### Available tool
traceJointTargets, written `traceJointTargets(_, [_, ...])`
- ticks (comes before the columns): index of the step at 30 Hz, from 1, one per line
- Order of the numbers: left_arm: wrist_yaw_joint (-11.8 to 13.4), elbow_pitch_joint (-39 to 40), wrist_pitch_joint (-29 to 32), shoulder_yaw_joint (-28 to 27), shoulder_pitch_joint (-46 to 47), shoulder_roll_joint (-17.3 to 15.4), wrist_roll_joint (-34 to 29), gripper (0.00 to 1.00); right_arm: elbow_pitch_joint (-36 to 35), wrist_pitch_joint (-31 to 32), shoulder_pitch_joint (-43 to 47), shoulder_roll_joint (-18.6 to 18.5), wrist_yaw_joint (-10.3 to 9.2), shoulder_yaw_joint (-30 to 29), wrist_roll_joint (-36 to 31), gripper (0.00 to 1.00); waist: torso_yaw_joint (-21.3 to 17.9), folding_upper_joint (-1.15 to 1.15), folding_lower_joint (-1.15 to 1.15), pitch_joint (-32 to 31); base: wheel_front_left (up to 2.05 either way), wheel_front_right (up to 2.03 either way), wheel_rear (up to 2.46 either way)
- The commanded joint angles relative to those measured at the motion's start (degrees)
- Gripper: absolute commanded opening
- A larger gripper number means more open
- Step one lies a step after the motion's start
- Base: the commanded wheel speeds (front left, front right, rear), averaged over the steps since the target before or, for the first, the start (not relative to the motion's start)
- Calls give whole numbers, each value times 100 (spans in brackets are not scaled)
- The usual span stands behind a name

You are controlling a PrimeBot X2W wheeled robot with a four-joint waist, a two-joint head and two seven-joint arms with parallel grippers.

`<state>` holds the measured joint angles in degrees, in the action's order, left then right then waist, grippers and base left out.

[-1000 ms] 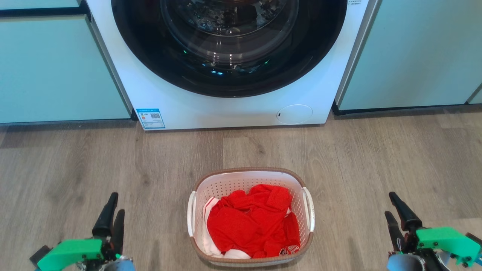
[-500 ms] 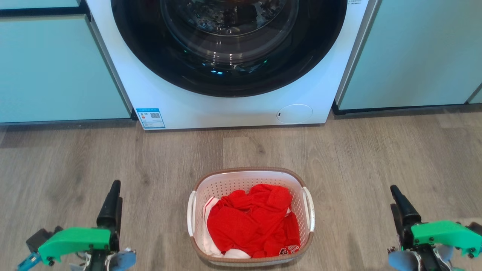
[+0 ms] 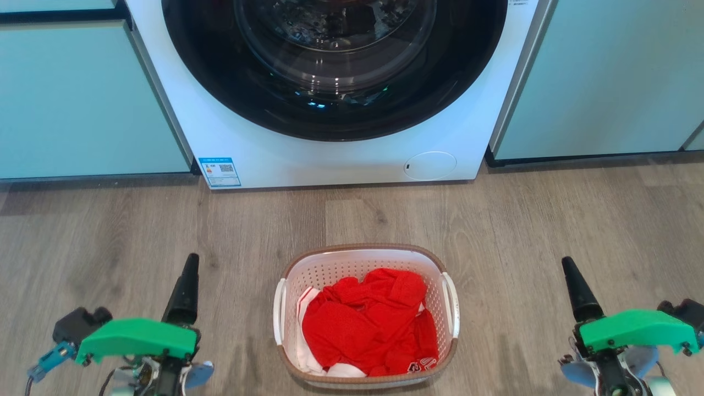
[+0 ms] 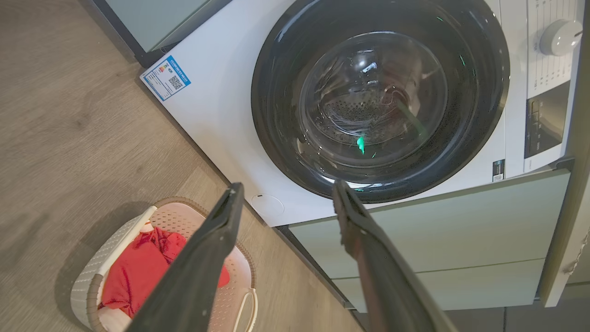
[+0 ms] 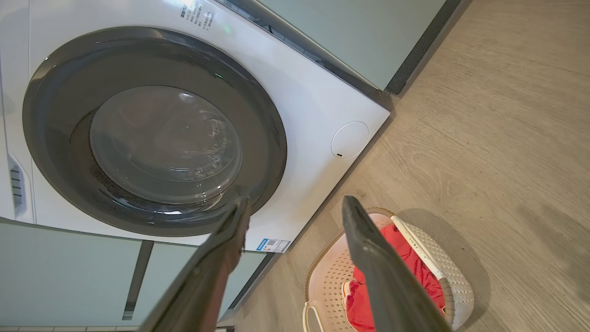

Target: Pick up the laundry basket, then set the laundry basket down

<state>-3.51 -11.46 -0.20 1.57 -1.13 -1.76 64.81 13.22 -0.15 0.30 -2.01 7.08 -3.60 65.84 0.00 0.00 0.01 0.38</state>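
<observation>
- Laundry basket [image 3: 363, 248] stands on wood floor [image 3: 110, 231], in front of washing machine [image 3: 330, 159], not touching it; red garment [image 3: 368, 324] inside.
- Left gripper [image 3: 191, 261]: fingers parted, holding nothing; left of basket, well apart.
- Right gripper [image 3: 566, 264]: fingers parted, holding nothing; right of basket, well apart.

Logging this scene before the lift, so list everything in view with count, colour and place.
laundry basket: one, white with brown rim, on the floor before the washing machine
red garment: one, red, crumpled inside the basket
white cloth: one piece, white, under the red garment
washing machine: one, white with dark round door shut, between the cabinets
label: one, blue and white, machine's lower front corner
round cover: one, white, machine's other lower front corner
cabinets: two, pale green, either side of the machine
floor: one, grey-brown wood grain
left gripper: one, dark, open, left of the basket
right gripper: one, dark, open, right of the basket
</observation>
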Motion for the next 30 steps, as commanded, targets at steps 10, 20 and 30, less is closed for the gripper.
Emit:
traceJointTargets(10, [271,304,-215,302,300,-245,-1129,100,-354,-225,-212,-43,16,226,-938,100,-12,0,-1,-7,0,0,0])
traceJointTargets(20, [566,232,-384,623,299,-414,-1816,100,-420,-393,-167,-49,20,313,-1708,100,-20,0,-1,-38,0,0,0])
traceJointTargets(30, [861,294,-551,803,269,-555,-2454,100,-500,-560,-111,-55,23,352,-2450,100,-35,0,-1,-74,0,0,0])
